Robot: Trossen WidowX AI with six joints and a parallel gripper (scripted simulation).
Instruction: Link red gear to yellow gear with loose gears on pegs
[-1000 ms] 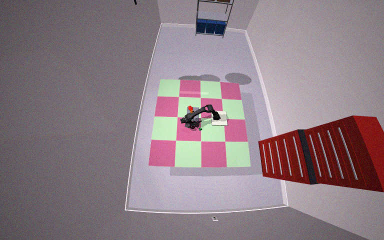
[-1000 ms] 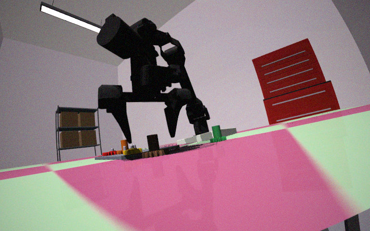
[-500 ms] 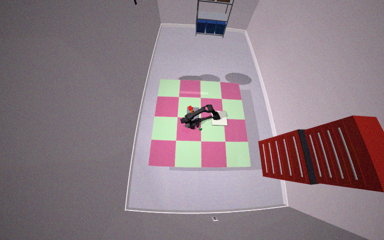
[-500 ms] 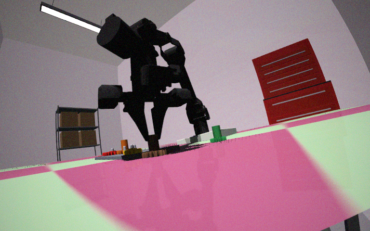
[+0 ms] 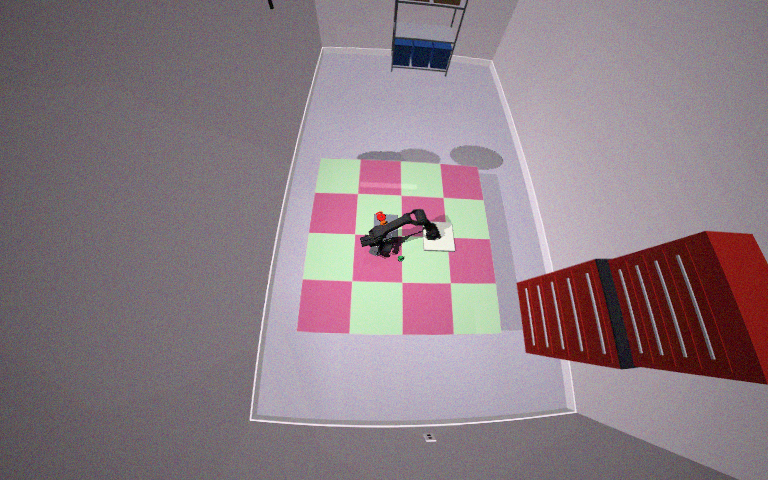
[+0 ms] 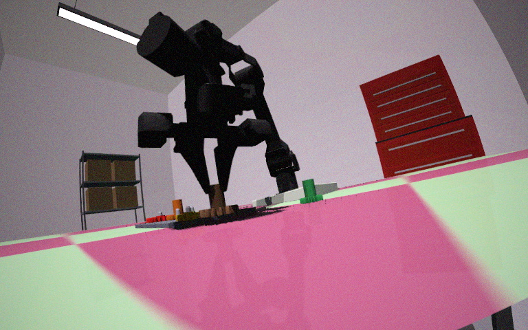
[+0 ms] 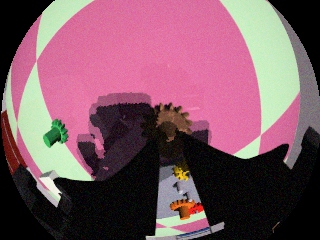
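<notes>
My gripper [image 6: 216,190] [image 7: 170,140] is shut on the upright handle of the brown gear [image 6: 218,211] [image 7: 172,117]. The gear hangs level just above the table, beyond the board's edge. The grey board [image 5: 390,216] [image 6: 153,225] [image 7: 166,195] carries the red gear [image 5: 379,216] [image 6: 155,219] [image 7: 196,208] and the yellow gear [image 6: 187,216] [image 7: 181,173]. The orange gear [image 5: 383,222] [image 6: 177,205] [image 7: 184,211] is beside the red gear over the board; its seating is unclear. Bare pegs [image 7: 178,186] show between orange and yellow. The green gear [image 5: 400,258] [image 6: 309,188] [image 7: 51,137] stands on the table.
The arm's base stands on a white plate [image 5: 447,244] at one side of the board. The arm [image 5: 396,224] reaches over the board and hides part of it in the top view. The green gear is off to the base side of the brown one.
</notes>
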